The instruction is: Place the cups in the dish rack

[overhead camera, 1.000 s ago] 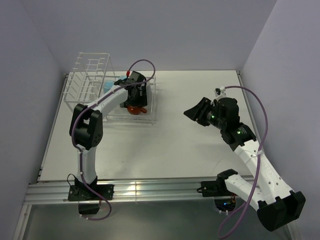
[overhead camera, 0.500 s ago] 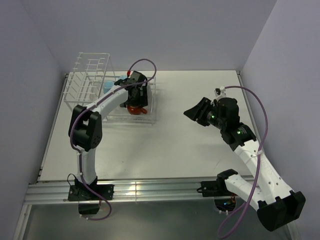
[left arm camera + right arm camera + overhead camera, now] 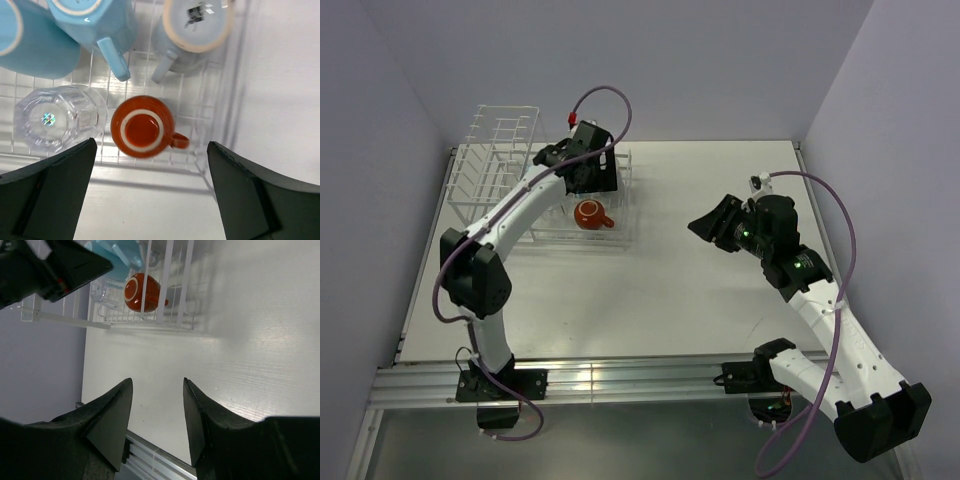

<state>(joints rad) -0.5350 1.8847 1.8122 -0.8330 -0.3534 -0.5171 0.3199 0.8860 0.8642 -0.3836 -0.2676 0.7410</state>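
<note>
On the white table point(image 3: 670, 290), the far-left dish rack point(image 3: 496, 150) holds 5 cups point(image 3: 95, 15); left gripper point(image 3: 151, 145) and right gripper point(image 3: 157, 382) splayed wide, empty.

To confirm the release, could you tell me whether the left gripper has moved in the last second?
Yes. In the top view the left gripper has shifted off the orange-red cup toward the dish rack's far edge.

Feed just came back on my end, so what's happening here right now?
Five cups sit in the dish rack: the orange-red cup rests bottom up beside the glass tumbler, with the light blue mugs and the grey-blue mug in the next row. The left gripper hangs open above the orange-red cup, holding nothing. The right gripper is open and empty, over the table off to the side.
</note>
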